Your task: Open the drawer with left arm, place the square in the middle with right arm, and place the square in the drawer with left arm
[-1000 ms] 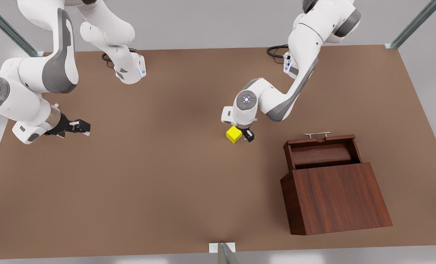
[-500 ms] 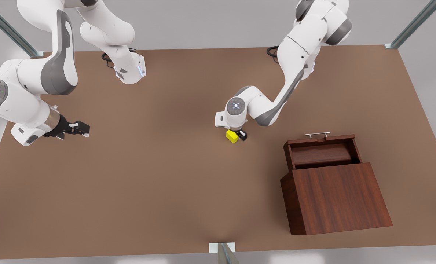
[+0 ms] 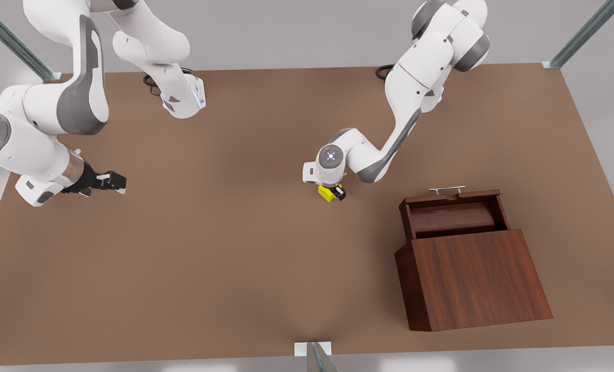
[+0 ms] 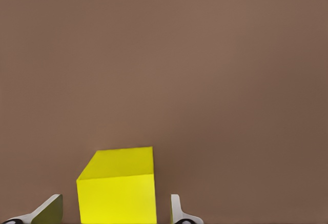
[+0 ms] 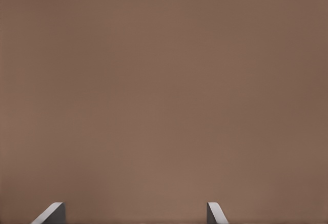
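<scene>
The one small bright yellow cube point(image 3: 328, 192) sits on the plain brown desk point(image 3: 234, 232) near its middle, between the spread fingers point(image 4: 175, 211) of the left gripper point(image 3: 332, 191), which has dropped lower over it in the last second; gaps on both sides say the grasp isn't closed yet. The one dark reddish-brown wooden drawer point(image 3: 451, 214) already stands pulled out of its matching box point(image 3: 474, 279). The right gripper point(image 3: 111, 182) waits open, well apart, over bare desk. Two arms
</scene>
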